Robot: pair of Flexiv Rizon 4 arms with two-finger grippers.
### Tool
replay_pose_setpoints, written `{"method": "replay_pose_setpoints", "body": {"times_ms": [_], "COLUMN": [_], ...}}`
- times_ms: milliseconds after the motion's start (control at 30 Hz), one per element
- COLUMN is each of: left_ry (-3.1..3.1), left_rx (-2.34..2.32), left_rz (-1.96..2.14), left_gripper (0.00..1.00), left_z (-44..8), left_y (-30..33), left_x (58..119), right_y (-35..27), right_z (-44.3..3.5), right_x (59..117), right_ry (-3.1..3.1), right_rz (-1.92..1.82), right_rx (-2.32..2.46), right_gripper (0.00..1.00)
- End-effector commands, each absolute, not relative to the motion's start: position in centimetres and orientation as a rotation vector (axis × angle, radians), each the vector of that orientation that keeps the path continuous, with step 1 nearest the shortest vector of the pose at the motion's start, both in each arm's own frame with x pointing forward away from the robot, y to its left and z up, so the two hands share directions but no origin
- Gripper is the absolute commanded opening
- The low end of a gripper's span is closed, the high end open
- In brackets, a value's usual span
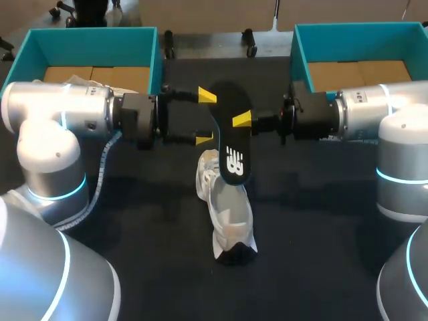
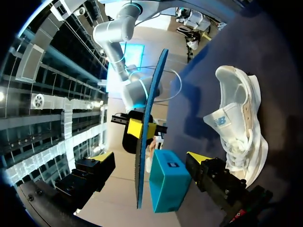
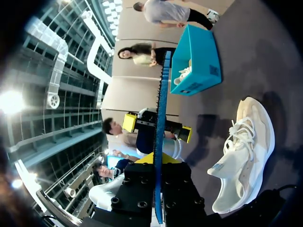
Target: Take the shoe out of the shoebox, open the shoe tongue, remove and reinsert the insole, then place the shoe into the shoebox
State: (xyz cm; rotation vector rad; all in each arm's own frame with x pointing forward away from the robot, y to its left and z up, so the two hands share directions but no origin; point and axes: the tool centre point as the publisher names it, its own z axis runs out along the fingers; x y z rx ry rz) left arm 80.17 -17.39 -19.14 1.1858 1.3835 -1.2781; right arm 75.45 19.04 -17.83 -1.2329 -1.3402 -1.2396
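Shoe (image 1: 224, 214) sits on table (image 1: 321, 254), centre, toward front edge. Insole (image 1: 231, 127) is upright above it, pinched by R gripper (image 1: 239, 121). L gripper (image 1: 206, 118) jaws are spread either side, no contact. Rec.: clamp L before R lets go, then feed toe-first.

The left arm (image 1: 63, 110) and right arm (image 1: 374, 107) are smooth silver-grey tubes with rounded white joint caps, each joint ringed by a glowing cyan band. A ribbed grey cable (image 1: 101, 175) hangs beside the left arm. The left gripper (image 1: 206, 118) and right gripper (image 1: 239, 122) are black, screw-studded blocks with bright yellow fingertips.
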Motion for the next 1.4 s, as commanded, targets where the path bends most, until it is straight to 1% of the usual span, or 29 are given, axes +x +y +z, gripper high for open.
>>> {"method": "replay_pose_setpoints", "body": {"times_ms": [33,167,200,267,300,333,400,467,533,600,633,700,767,900,933,967,1133,1233,1400], "left_ry": [1.358,1.346,1.346,1.343,1.336,1.335,1.332,1.331,1.329,1.324,1.323,1.316,1.312,1.303,1.302,1.302,1.299,1.299,1.299], "left_rx": [1.132,1.082,1.078,1.073,1.074,1.069,1.069,1.066,1.061,1.056,1.055,1.054,1.055,1.045,1.043,1.041,1.042,1.041,1.037], "left_rz": [-1.285,-1.284,-1.288,-1.284,-1.278,-1.267,-1.258,-1.251,-1.251,-1.242,-1.235,-1.226,-1.22,-1.209,-1.205,-1.196,-1.186,-1.182,-1.175], "left_gripper": [1.0,1.0,0.97,0.95,0.85,0.81,0.69,0.65,0.65,0.57,0.49,0.45,0.42,0.4,0.39,0.35,0.33,0.28,0.29], "left_z": [-19.4,-19.2,-19.1,-19.0,-19.0,-19.0,-18.9,-18.8,-18.7,-18.6,-18.6,-18.6,-18.6,-18.5,-18.5,-18.5,-18.5,-18.5,-18.5], "left_y": [-18.5,-19.2,-19.4,-19.6,-19.8,-19.9,-20.2,-20.4,-20.5,-20.5,-20.6,-20.6,-20.7,-20.7,-20.8,-20.8,-21.0,-21.0,-21.0], "left_x": [80.3,80.6,80.6,80.6,80.5,80.5,80.5,80.5,80.6,80.6,80.5,80.4,80.4,80.4,80.4,80.4,80.3,80.4,80.7], "right_y": [19.2,19.2,19.2,19.2,19.2,19.2,19.2,19.2,19.2,19.2,19.2,19.2,19.2,19.2,19.2,19.2,19.2,19.2,19.2], "right_z": [-17.9,-17.9,-17.9,-17.9,-17.9,-17.9,-17.9,-17.9,-17.9,-17.9,-17.9,-17.9,-17.9,-17.9,-17.9,-17.9,-17.9,-17.9,-17.9], "right_x": [75.4,75.4,75.4,75.4,75.4,75.4,75.4,75.4,75.4,75.4,75.4,75.4,75.4,75.4,75.4,75.4,75.4,75.4,75.4], "right_ry": [-1.34,-1.34,-1.34,-1.34,-1.34,-1.34,-1.34,-1.34,-1.34,-1.34,-1.34,-1.34,-1.34,-1.34,-1.34,-1.34,-1.34,-1.34,-1.34], "right_rz": [-1.24,-1.24,-1.24,-1.24,-1.24,-1.24,-1.24,-1.24,-1.24,-1.24,-1.24,-1.24,-1.24,-1.24,-1.24,-1.24,-1.24,-1.24,-1.24], "right_rx": [-1.235,-1.235,-1.235,-1.235,-1.235,-1.235,-1.235,-1.235,-1.235,-1.235,-1.235,-1.235,-1.235,-1.235,-1.235,-1.235,-1.235,-1.235,-1.235], "right_gripper": [0.0,0.0,0.0,0.0,0.0,0.0,0.0,0.0,0.0,0.0,0.0,0.0,0.0,0.0,0.0,0.0,0.0,0.0,0.0]}}
